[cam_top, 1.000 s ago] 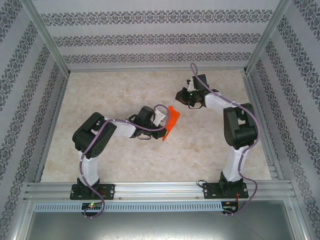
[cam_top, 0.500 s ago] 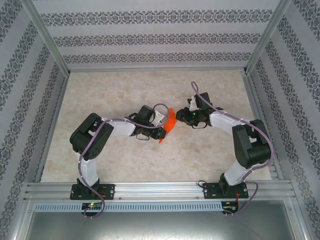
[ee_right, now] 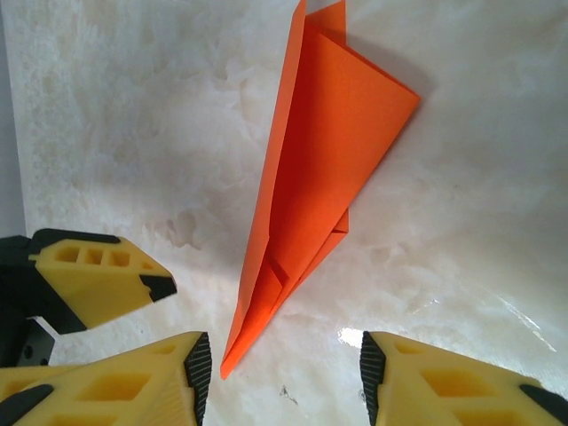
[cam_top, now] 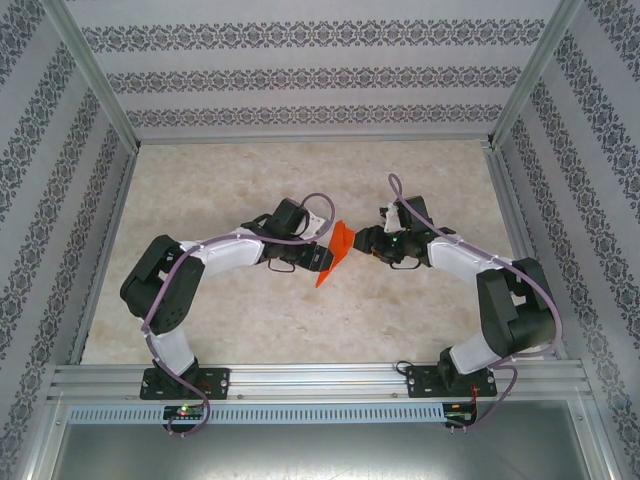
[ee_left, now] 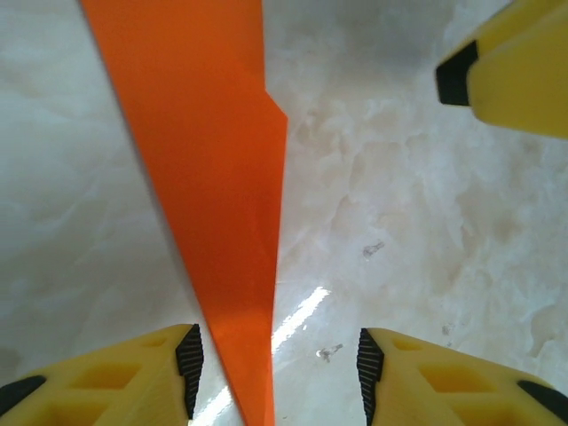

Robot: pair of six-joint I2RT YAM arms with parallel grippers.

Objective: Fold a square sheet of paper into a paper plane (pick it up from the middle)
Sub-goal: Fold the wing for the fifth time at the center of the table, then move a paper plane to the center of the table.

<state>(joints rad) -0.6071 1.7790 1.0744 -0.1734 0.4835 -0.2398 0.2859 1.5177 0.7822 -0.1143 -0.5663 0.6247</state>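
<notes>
The paper plane (cam_top: 336,252) is a slim orange-red folded dart near the middle of the marble table, between the two grippers. My left gripper (cam_top: 322,259) is at its left side. In the left wrist view the paper plane (ee_left: 222,177) runs between the open gripper (ee_left: 280,355), close to the left pad (ee_left: 189,368), with no pad pressing on it. My right gripper (cam_top: 363,245) faces it from the right. In the right wrist view the paper plane (ee_right: 319,169) points its tip between the open right gripper (ee_right: 284,364) without being clamped.
The marble table (cam_top: 250,320) is ringed by patterned walls and a metal frame (cam_top: 300,378) at the near edge. A finger of the left gripper (ee_right: 102,277) shows at the left of the right wrist view. A right finger (ee_left: 510,67) shows in the left wrist view.
Both grippers have opened. The left one let go of the paper plane. The right arm swung down until its gripper faces the plane; the left arm stretched out to the right.
</notes>
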